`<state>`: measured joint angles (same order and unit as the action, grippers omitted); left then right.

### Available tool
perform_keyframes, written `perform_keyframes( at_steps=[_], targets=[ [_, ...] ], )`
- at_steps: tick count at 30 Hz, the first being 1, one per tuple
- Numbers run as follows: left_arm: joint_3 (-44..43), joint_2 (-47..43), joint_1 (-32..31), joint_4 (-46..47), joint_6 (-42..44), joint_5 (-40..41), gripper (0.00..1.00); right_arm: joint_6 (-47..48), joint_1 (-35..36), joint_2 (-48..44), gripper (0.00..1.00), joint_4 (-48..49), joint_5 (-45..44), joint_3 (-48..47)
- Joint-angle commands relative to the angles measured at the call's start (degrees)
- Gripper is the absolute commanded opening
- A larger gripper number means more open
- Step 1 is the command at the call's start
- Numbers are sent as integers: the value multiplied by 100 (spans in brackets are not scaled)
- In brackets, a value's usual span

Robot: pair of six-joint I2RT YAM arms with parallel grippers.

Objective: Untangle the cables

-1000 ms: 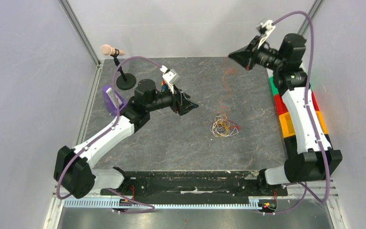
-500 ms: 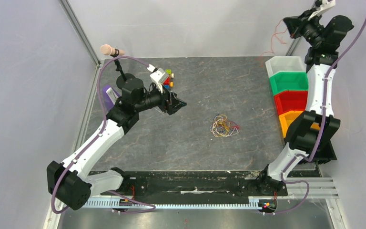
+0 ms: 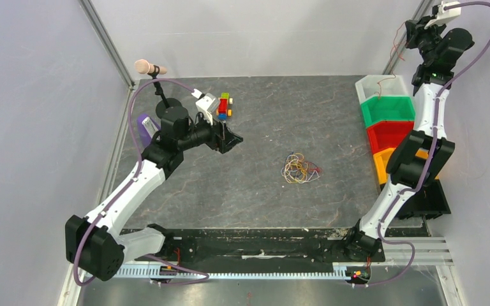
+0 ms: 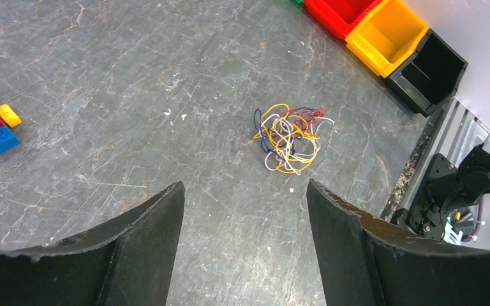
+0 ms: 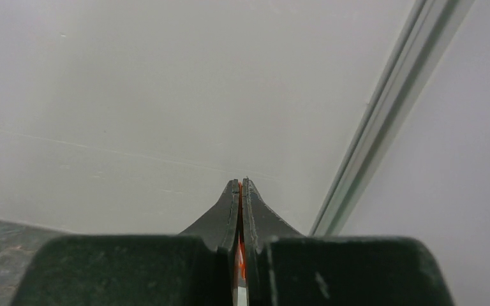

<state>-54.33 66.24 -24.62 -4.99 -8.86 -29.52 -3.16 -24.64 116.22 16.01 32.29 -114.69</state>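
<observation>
At the middle of the table, the cables in a loose tangle, well apart from the left gripper on its right, jaws spread (tangle framed between them in its wrist view), right gripper raised at the far right corner, pressed together on one orange strand.

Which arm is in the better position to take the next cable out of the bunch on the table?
Left. The left fingers are open and face the cables, seen between them. The right fingers are raised at the far corner, shut on a thin orange wire.
</observation>
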Motion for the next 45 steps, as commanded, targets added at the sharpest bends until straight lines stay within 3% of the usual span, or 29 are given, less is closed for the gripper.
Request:
perform_keyframes(
  at_steps=[1,8,21,34,45],
  targets=[
    [51,43,103,60,-105,-69,77,211,-41,166,0,639,-416,-254],
    [71,154,192,86,-146,-80,77,224,-41,389,0,983,-692,-444],
    [123,205,230,104,-279,-90,77,1216,-67,795,0,847,-667,253],
    [158,411,282,77,-307,-81,77,634,-58,1311,0,744,-680,748],
    [203,462,306,47,-327,-81,77,1436,-58,1804,0,396,-1184,697]
  ],
)
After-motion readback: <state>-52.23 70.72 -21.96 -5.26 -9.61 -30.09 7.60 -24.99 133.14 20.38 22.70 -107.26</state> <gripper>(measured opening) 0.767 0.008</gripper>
